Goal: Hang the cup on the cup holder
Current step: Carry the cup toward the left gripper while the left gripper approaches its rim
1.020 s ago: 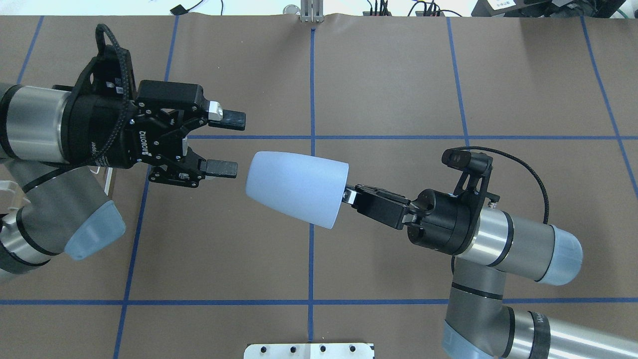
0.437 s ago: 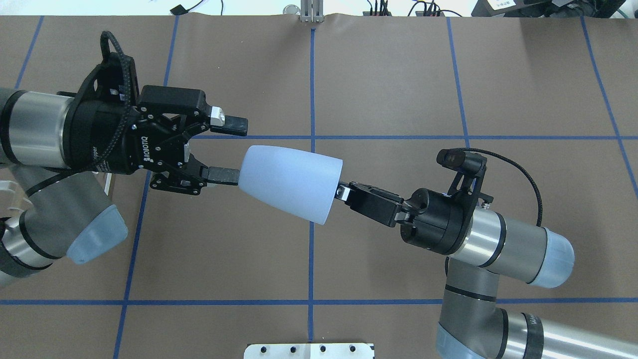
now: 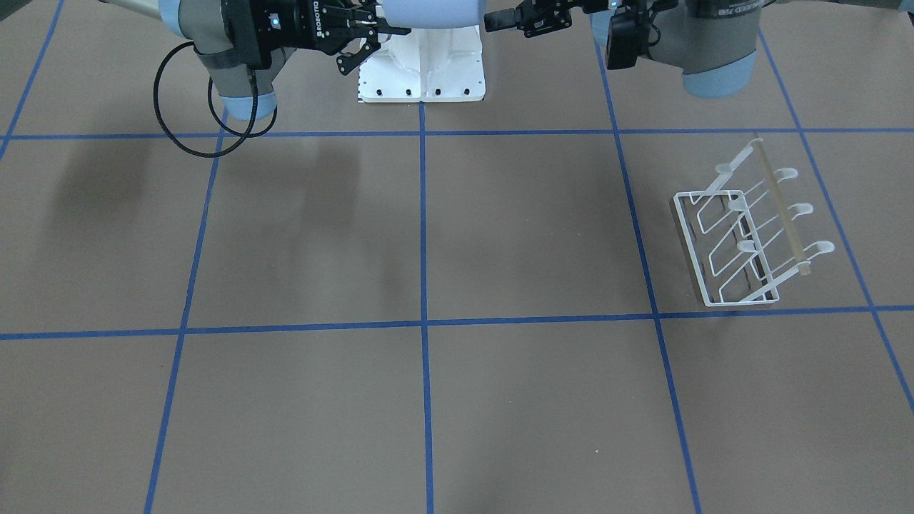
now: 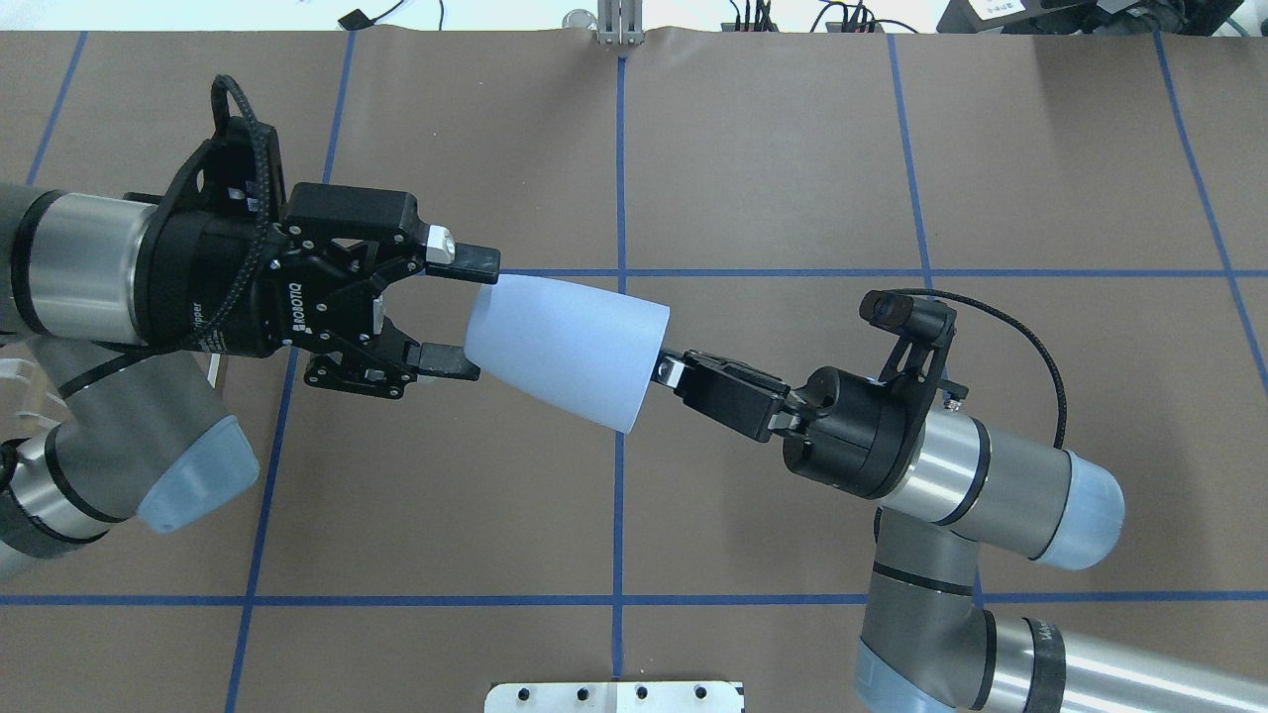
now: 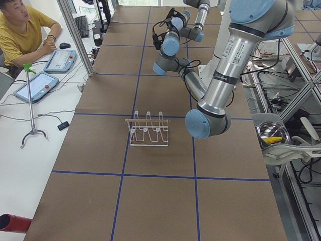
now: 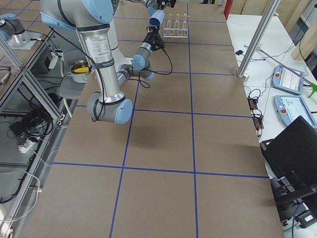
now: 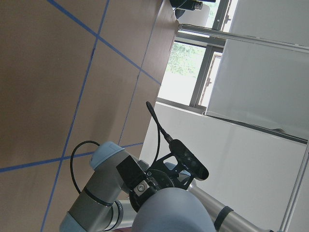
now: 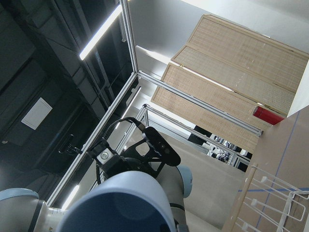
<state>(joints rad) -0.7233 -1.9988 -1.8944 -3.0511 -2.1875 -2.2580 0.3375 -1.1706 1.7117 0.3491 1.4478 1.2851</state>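
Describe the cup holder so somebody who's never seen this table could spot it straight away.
On the brown table with its blue tape grid, look to the robot's left side. The cup holder stands there: a white wire rack with slanted prongs and a tan wooden rod, unlike the light blue cup held up in the air.

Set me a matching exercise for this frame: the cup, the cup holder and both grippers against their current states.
1. cup
2. cup holder
3. left gripper
4. right gripper

A. open, astride the cup's narrow end
B. standing on the table, nothing hung on it
C. shut on the cup's wide rim
D. in the air, lying sideways

Pairs: 1-D, 2-B, 3-A, 4-C
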